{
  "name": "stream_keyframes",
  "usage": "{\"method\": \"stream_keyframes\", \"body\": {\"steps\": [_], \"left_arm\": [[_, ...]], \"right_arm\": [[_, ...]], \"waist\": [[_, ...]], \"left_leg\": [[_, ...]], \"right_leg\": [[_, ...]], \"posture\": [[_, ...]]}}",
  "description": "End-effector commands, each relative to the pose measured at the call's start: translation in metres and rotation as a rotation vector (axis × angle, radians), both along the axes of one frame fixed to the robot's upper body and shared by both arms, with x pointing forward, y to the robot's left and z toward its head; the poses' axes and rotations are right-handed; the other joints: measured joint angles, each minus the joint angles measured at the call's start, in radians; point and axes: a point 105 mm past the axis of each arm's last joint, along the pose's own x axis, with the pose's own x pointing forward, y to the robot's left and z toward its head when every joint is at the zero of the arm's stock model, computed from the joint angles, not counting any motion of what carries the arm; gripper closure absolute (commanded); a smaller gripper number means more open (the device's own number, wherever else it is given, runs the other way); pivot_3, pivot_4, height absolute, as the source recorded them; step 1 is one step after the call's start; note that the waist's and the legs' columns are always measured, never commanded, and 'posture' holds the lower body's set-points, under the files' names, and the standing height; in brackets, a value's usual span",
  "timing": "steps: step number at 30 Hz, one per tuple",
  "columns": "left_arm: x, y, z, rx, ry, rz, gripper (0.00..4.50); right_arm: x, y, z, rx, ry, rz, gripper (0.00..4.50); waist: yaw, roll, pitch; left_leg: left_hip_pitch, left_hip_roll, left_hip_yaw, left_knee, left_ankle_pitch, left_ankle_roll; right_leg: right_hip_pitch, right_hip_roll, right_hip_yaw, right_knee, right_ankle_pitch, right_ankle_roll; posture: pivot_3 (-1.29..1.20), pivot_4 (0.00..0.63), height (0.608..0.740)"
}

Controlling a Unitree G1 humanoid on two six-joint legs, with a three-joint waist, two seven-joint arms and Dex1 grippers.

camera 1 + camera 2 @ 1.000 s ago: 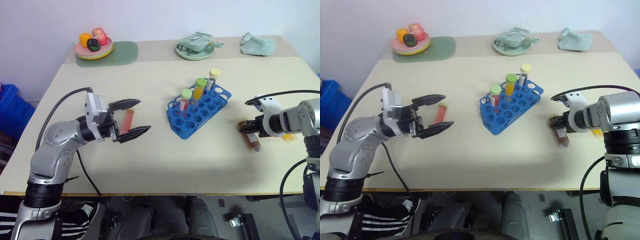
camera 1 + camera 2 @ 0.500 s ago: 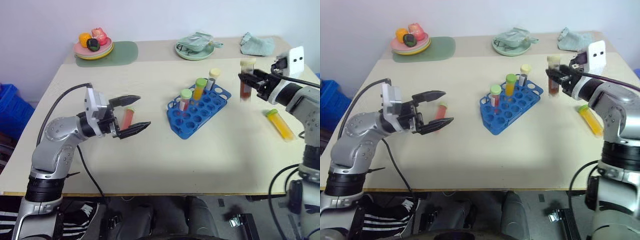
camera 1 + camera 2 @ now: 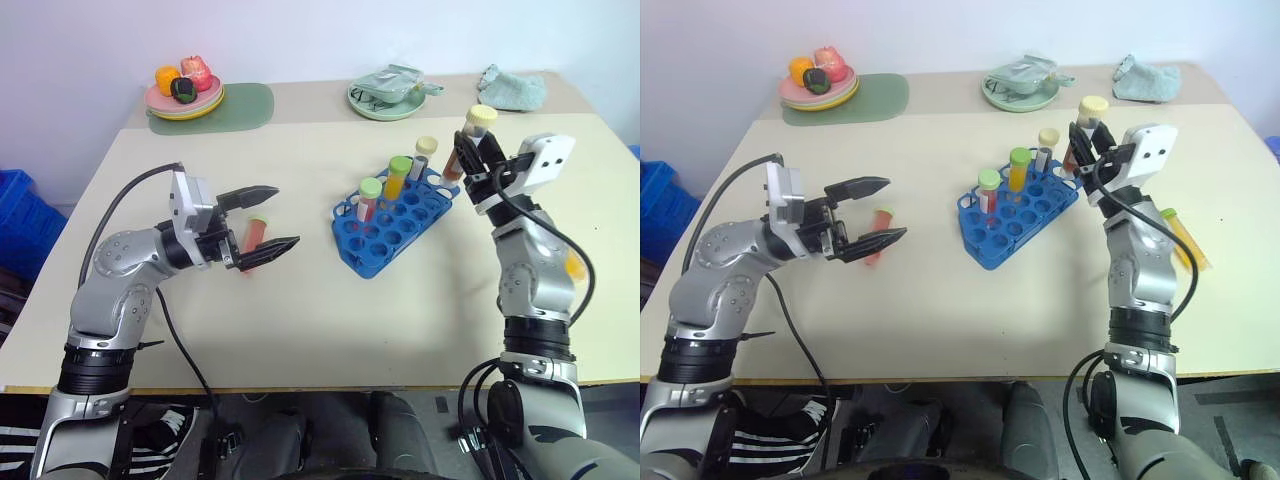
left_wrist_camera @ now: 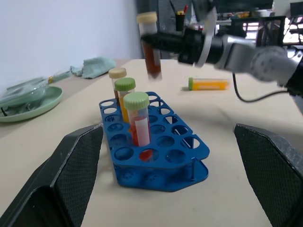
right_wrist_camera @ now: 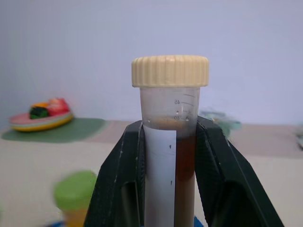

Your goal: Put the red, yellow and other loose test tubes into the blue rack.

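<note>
Standing upright, cap up, the brown-filled tube (image 3: 468,140) is clamped by the right gripper (image 3: 474,152) above the blue rack's (image 3: 396,222) far right end. From the left wrist, it hangs vertical; the left gripper (image 3: 262,220) is spread apart high above the red-filled tube (image 3: 876,222), lying near-to-far.

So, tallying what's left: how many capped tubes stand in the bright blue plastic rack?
3, in a row along the bright blue plastic rack: red-filled tube, orange-filled tube, grey-white tube.
</note>
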Motion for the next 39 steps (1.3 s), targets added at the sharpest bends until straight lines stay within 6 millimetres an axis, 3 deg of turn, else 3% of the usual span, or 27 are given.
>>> {"method": "stream_keyframes", "body": {"steps": [1, 10, 21, 25, 34, 39], "left_arm": [[-0.002, -0.001, 0.007, 0.007, -0.028, -0.004, 0.0], [-0.002, 0.003, 0.01, 0.016, -0.03, 0.015, 0.0], [-0.002, 0.004, 0.013, 0.026, -0.029, 0.023, 0.0], [-0.002, 0.005, 0.013, 0.028, -0.028, 0.026, 0.0], [-0.001, 0.005, 0.015, 0.032, -0.03, 0.025, 0.0], [0.0, 0.005, 0.015, 0.033, -0.03, 0.018, 0.0]], "right_arm": [[0.005, 0.006, 0.013, -0.024, -0.101, -0.025, 3.53], [0.021, -0.005, -0.006, -0.011, -0.081, -0.063, 3.53], [0.03, 0.005, -0.009, -0.012, -0.088, -0.057, 3.53], [0.03, 0.01, -0.008, -0.03, -0.1, -0.042, 3.53], [0.024, -0.001, -0.019, -0.024, -0.082, -0.076, 3.53], [0.021, 0.006, -0.021, -0.033, -0.086, -0.056, 3.53]], "waist": [[-0.007, 0.0, 0.0], [-0.024, 0.0, 0.0], [-0.025, 0.0, 0.0], [-0.025, 0.0, 0.0], [-0.025, 0.0, 0.0], [-0.025, 0.0, 0.0]], "left_leg": [[0.0, 0.0, 0.0, 0.0, 0.0, 0.0], [0.0, 0.001, 0.0, -0.001, 0.0, 0.0], [0.0, 0.001, 0.0, -0.001, 0.0, 0.0], [0.0, 0.002, 0.0, -0.001, 0.0, 0.0], [0.0, 0.002, 0.0, -0.001, 0.0, 0.0], [0.0, 0.002, 0.0, -0.001, 0.0, 0.0]], "right_leg": [[0.0, 0.0, 0.0, 0.0, 0.0, 0.0], [0.0, 0.001, 0.0, -0.001, 0.0, 0.0], [0.0, 0.002, 0.001, -0.002, 0.001, -0.001], [0.0, 0.003, 0.001, -0.002, 0.001, -0.001], [0.0, 0.004, 0.002, -0.002, 0.001, -0.001], [0.0, 0.004, 0.002, -0.002, 0.001, -0.001]], "posture": [[0.0, 0.15, 0.74], [0.0, 0.15, 0.74], [0.0, 0.15, 0.74], [0.0, 0.15, 0.74], [0.0, 0.15, 0.74], [0.0, 0.15, 0.74]]}}
